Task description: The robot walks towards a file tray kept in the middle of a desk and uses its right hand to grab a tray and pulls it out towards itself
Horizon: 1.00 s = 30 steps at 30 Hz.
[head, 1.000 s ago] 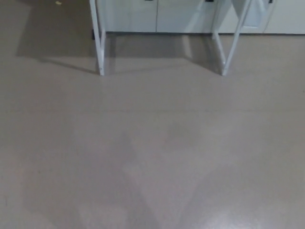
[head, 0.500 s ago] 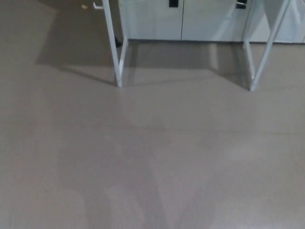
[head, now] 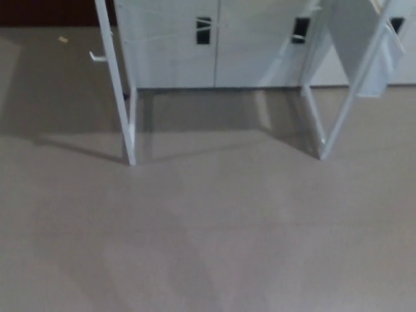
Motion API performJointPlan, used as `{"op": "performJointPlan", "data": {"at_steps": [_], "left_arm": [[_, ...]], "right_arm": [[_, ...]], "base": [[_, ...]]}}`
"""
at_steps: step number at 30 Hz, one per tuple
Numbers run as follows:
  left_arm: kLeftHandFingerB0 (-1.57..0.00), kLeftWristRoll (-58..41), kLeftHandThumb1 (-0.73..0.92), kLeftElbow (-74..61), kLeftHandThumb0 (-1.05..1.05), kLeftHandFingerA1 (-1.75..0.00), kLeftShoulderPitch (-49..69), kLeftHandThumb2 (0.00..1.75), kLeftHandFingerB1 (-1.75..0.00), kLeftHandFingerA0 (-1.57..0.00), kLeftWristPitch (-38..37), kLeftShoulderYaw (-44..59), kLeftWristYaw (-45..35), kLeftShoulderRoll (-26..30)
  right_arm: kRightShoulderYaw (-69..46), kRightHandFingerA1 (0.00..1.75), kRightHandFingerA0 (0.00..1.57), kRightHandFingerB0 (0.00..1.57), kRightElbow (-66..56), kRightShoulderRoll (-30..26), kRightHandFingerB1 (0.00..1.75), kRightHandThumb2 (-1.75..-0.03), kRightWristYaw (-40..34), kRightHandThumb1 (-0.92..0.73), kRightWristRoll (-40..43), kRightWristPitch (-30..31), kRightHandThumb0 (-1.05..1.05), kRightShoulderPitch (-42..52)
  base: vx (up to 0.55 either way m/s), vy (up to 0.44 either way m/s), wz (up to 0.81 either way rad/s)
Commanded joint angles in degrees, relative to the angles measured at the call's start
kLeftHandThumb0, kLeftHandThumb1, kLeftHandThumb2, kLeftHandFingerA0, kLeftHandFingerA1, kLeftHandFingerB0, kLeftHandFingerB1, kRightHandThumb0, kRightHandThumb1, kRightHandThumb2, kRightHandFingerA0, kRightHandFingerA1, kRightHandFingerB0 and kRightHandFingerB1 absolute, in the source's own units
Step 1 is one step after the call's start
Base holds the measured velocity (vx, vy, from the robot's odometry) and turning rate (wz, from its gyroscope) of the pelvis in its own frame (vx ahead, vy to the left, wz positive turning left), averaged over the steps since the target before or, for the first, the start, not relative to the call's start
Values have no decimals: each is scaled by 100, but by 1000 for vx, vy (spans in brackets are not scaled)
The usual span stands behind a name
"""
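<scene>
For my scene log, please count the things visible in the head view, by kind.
White desk legs: 2
White cabinet doors: 3
Black door handles: 3
Small scrap on the floor: 1
Robot hands: 0
File tray: 0
Total: 9

Two white desk legs point(head: 123, 110), three cabinet handles point(head: 203, 30).

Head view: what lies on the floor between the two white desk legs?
Nothing: in the head view, the floor between the left leg and the right leg is bare, only shadowed. White cabinets stand behind.
</scene>
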Motion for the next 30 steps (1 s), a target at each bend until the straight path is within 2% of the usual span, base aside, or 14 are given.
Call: {"op": "performJointPlan", "data": {"at_steps": [1, 2, 3, 6, 8, 11, 19, 22, 28, 30], "left_arm": [[-41, 78, 55, 217, -32, -46, -48, 68, -46, -43, -561, -44, 78, -6], [-41, 89, 55, 277, -32, -46, -53, 68, -46, -43, -661, -61, 86, -19], [-44, 61, 61, 154, -25, -41, -24, 58, -39, -47, -560, -71, 137, -86], [-44, -40, 59, -263, -29, -40, -77, 58, -38, -47, -250, -113, 236, -290], [-44, -74, 59, -595, -27, -39, -3, 58, -38, -47, -105, -170, 244, -428], [-45, 162, 60, -532, -28, -40, -2, 58, -39, -48, -287, -251, 356, -447], [-49, 698, 58, 190, -31, -42, -107, 57, -40, -53, -817, -380, 777, -79], [-49, 769, 59, 255, -31, -41, -40, 57, -39, -53, -905, -439, 842, -7], [-48, 945, 57, 786, -32, -42, 54, 57, -39, -54, -1378, -627, 1008, 65], [-49, 974, 56, 746, -33, -41, 78, 57, -39, -54, -1322, -698, 1047, 38]], "right_arm": [[-68, 75, 58, 43, 23, -110, 50, -62, 18, -79, 140, -94, -36, -79], [-68, 75, 58, 43, -20, -111, 50, -62, 53, -79, 168, -82, -36, -57], [-53, 78, 58, 44, -38, -99, 50, -62, 39, -79, 142, -115, -35, -36], [31, 78, 58, 43, -247, -56, 49, -63, -60, -80, -7, 109, -34, -13], [45, 79, 59, 43, -124, -35, 50, -62, -72, -80, 7, 28, -35, -47], [67, 79, 58, 42, -76, -29, 49, -63, -67, -80, 16, -26, -34, -44], [67, 80, 58, 42, -92, -46, 50, -63, -27, -79, 65, 0, -36, -88], [116, 80, 58, 43, -196, -18, 50, -63, -39, -79, 44, 6, -35, 8], [168, 84, 59, 43, -125, -52, 51, -63, -29, -79, 23, -131, -34, 207], [166, 83, 60, 44, -104, -59, 51, -62, -51, -79, 15, -134, -35, 192]], "base": [[451, -51, 25], [456, -76, 18], [499, -125, 24], [572, -61, 49], [518, -57, 31], [426, -72, -5], [466, 70, -17], [692, 11, -62], [374, 61, 6], [335, -63, 19]]}}
